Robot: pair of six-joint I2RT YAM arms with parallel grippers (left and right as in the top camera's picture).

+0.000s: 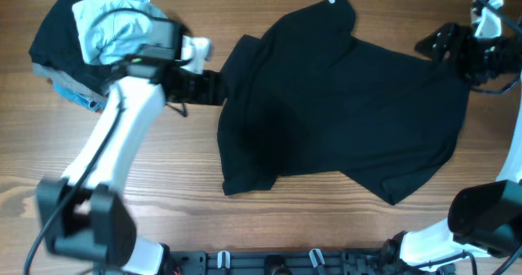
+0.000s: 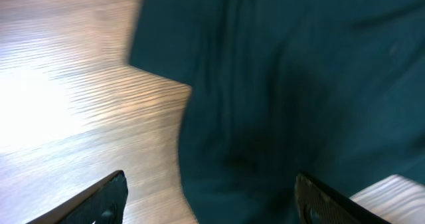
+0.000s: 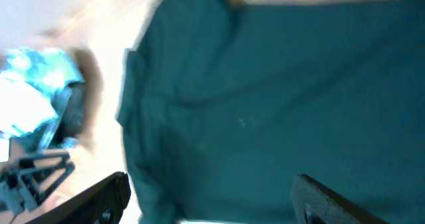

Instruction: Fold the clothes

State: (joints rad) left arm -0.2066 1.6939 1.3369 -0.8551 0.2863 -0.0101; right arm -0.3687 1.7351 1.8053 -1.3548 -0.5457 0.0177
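The clothes are one black shirt (image 1: 342, 112) lying spread on the wooden table, with a small white tag (image 1: 332, 1) near its far edge. My left gripper (image 1: 214, 86) is at the shirt's left edge. In the left wrist view it (image 2: 211, 201) stands open over the cloth (image 2: 285, 98), with table wood under the left finger. My right gripper (image 1: 432, 45) is by the shirt's far right corner. Seen from the right wrist it (image 3: 211, 201) is open above the fabric (image 3: 279, 98), holding nothing.
A pile of other garments (image 1: 106, 26), pale blue on top of black and blue ones, sits at the far left corner behind my left arm (image 1: 122, 136). It shows blurred at the left of the right wrist view (image 3: 33, 98). Bare wood (image 1: 188, 218) lies in front.
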